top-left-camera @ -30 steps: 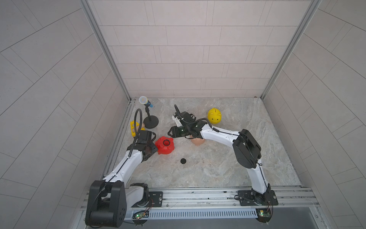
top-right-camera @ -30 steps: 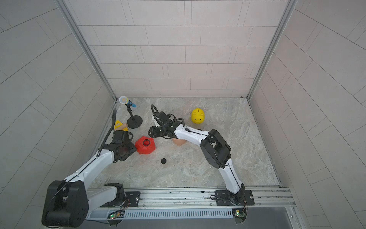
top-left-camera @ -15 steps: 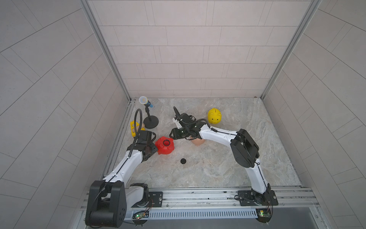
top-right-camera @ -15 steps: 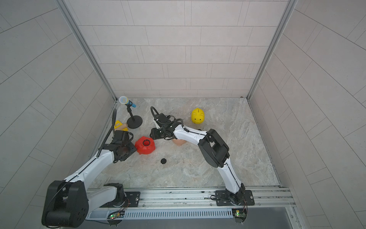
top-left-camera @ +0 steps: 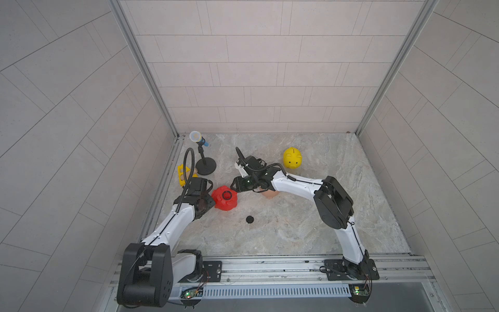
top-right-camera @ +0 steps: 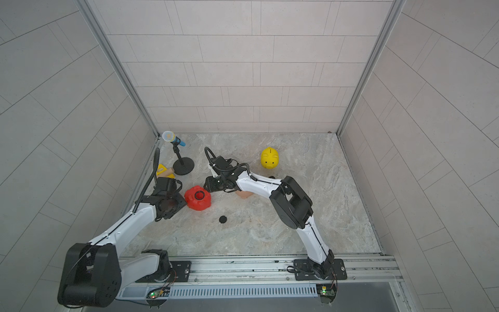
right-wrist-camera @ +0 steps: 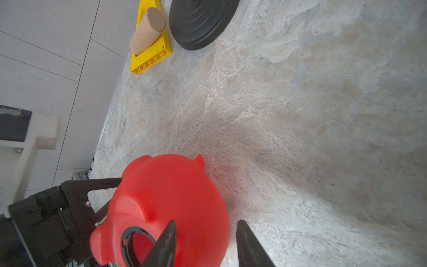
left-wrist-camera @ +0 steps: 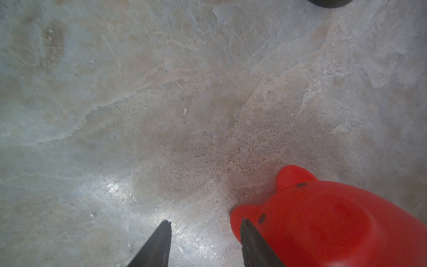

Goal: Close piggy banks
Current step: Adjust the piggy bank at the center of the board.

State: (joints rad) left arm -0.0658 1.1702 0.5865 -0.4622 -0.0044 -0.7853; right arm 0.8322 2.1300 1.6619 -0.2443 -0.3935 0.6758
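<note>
The red piggy bank (top-left-camera: 224, 198) (top-right-camera: 198, 198) lies on the table with its open round belly hole facing up. My left gripper (left-wrist-camera: 204, 223) (top-left-camera: 209, 195) stands open at the pig's left side, one finger (left-wrist-camera: 247, 233) against an ear and bare table in the gap. My right gripper (right-wrist-camera: 205, 225) (top-left-camera: 234, 187) hangs open just above the pig's (right-wrist-camera: 166, 201) right flank, holding nothing. The peach-pink piggy bank (top-left-camera: 270, 195) (top-right-camera: 244, 195) is mostly hidden under my right arm. The yellow piggy bank (top-left-camera: 292, 158) (top-right-camera: 269, 158) stands upright at the back. A loose black round cap (top-left-camera: 249, 219) (top-right-camera: 222, 219) lies in front.
A microphone (top-left-camera: 198, 138) on a black round stand base (top-left-camera: 205, 168) (right-wrist-camera: 201, 20) stands at the back left. Beside it, by the left wall, lies a yellow triangular toy (top-left-camera: 183, 173) (right-wrist-camera: 150, 55) with a wooden peg (right-wrist-camera: 146, 32).
My right gripper has shifted slightly toward the red piggy bank. The left arm and the pigs have not moved.
</note>
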